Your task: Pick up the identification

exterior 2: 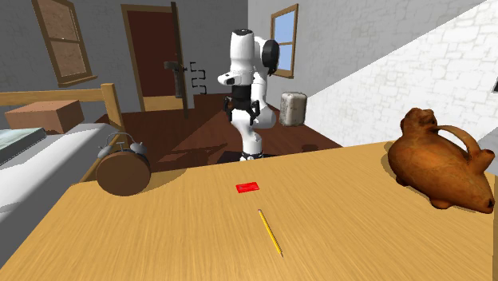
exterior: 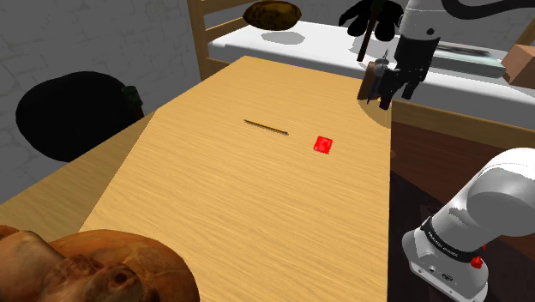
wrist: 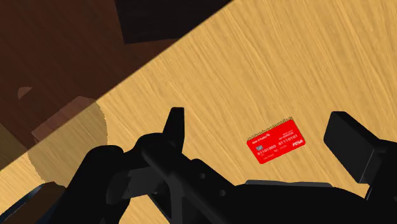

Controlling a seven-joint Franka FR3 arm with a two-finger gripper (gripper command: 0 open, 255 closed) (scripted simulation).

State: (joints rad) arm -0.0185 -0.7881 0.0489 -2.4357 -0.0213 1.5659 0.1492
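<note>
**Item 1.** Identification card (exterior: 323, 145), red with white print, lying flat on the wooden tabletop (exterior: 214, 197), nearer the arm's edge than the middle.

**Item 2.** Hand (exterior: 383, 93), black, 2 fingers spread wide, nothing held. It hangs above the tabletop's edge, clear of the surface.

**Relation.** In the shoulder view the card lies down and to the left of the hand, further onto the tabletop. In the wrist view it sits between the fingers but closer to 1 of them, its long axis running roughly from finger to finger.

**Item 3.** Pencil (exterior: 266, 128), well apart from the card.

**Judgement.** The hand likely needs a shift over the card, perhaps a turn, then descent.
</note>
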